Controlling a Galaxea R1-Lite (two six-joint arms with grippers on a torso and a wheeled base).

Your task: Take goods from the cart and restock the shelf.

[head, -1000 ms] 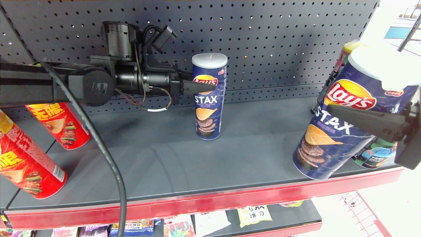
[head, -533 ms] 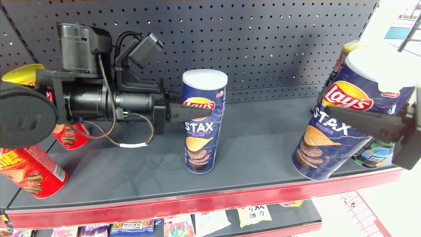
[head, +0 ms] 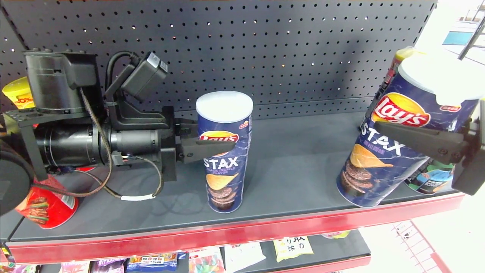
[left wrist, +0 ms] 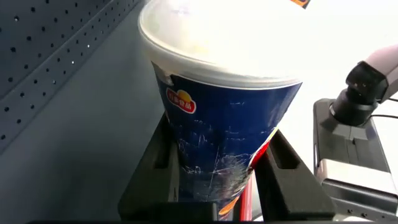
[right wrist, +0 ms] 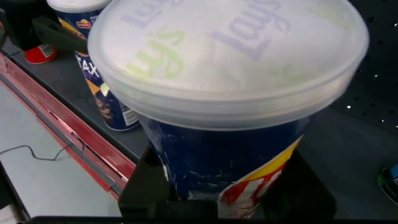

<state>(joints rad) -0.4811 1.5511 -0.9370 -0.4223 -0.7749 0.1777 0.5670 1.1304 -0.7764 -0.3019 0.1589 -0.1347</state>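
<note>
Head view: a dark blue cylindrical chip can with a white plastic lid [head: 223, 170] stands upright on the grey metal shelf [head: 295, 159], near its red front lip [head: 265, 227]. The left gripper [head: 221, 142] comes in from the side and is clamped across the can's upper half, just below the lid, with one black finger across the front label.

At the shelf's right front corner, a second dark blue chip can with a white lid [head: 382, 167] leans at a tilt, its base at the lip. The right gripper [head: 398, 131] is closed around its middle. A red chip can [head: 45, 206] sits at the far left, partly hidden by the left arm. A dark perforated back panel [head: 303, 57] rises behind.

Such a can is probably light, a thin card tube that dents under a hard squeeze. Its glossy wrap looks slippery. Tall and narrow, it would tip easily. The body below the lid seems the safest hold, since the lid itself could pop off.
</note>
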